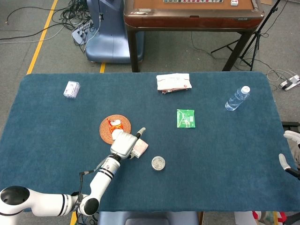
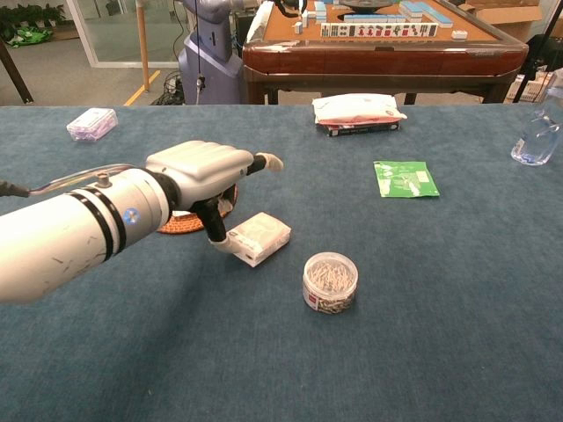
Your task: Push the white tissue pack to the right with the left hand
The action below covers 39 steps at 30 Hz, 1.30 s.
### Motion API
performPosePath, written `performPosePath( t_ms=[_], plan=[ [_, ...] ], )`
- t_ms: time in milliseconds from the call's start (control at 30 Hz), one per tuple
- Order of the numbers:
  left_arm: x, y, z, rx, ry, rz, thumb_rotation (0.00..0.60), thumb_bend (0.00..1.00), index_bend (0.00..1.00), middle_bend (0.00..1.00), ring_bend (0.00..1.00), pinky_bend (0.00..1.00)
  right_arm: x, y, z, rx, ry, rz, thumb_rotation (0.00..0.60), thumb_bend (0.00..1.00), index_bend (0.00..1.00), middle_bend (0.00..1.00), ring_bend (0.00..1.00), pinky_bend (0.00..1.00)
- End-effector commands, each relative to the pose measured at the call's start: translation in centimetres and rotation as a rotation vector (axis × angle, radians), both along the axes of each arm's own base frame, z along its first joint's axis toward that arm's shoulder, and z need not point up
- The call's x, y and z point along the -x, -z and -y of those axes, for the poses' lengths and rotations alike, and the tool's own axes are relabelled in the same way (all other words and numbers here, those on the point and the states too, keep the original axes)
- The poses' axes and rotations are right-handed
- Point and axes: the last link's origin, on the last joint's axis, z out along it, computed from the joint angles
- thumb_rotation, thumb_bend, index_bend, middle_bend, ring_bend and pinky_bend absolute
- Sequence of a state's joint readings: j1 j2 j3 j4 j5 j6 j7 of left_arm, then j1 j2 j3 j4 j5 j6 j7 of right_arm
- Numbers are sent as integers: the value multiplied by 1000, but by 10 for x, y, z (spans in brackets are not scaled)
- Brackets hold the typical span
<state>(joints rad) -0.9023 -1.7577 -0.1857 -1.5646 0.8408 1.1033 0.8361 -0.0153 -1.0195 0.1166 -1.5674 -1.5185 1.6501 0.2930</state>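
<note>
Hand (image 2: 204,167), left, glossy white shell, fingers curled, thumb pressing boxy white tissue pack (image 2: 260,237) on napped blue felt.

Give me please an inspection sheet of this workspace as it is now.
Surface: blue table, felt-like cover.
Job's things: tissue pack lies flat, left of the cotton swab jar.
Clutter: coaster, green packet, bottle, wipes, small box.
Hands: left hand touches the pack's left side; right hand at the table's right edge.
Cables: on the floor behind.
Surroundings: mahjong table.
</note>
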Motion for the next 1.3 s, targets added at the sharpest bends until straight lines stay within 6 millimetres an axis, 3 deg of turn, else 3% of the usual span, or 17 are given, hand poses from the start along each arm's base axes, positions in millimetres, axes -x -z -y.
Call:
performPosePath(
  t_ms=[33, 200, 400, 500, 633, 767, 1033, 1300],
  plan=[
    [-3, 0, 2, -1, 6, -1, 600, 0, 80, 1000, 902, 999, 0, 0, 0, 2, 3, -1, 600, 352, 285, 272, 174, 308],
    [2, -12, 7, -39, 14, -17, 600, 0, 80, 1000, 887, 997, 0, -1, -1, 5, 1, 1, 600, 351, 285, 272, 174, 308],
    [19, -47, 20, -128, 29, -61, 600, 0, 80, 989, 837, 989, 0, 0, -1, 12, 17, -37, 600, 351, 284, 273, 174, 308],
    [34, -69, 30, -183, 31, -82, 600, 0, 80, 886, 759, 966, -2, 5, -2, 0, 33, -60, 600, 352, 284, 278, 174, 308],
    [59, -100, 44, -282, 35, -124, 600, 0, 80, 666, 652, 920, -5, 7, -2, -14, 36, -72, 600, 352, 285, 279, 174, 308],
    [93, -130, 60, -420, 40, -208, 600, 39, 101, 541, 575, 881, -7, 10, -3, -23, 37, -83, 600, 352, 285, 279, 175, 307],
    [135, -169, 90, -564, 14, -169, 600, 96, 208, 361, 372, 580, -12, 24, 1, -64, 41, -125, 600, 351, 285, 279, 175, 308],
    [156, -188, 116, -585, 7, -123, 600, 94, 288, 345, 321, 384, -11, 31, 6, -104, 59, -162, 600, 276, 285, 279, 175, 307]
  ],
)
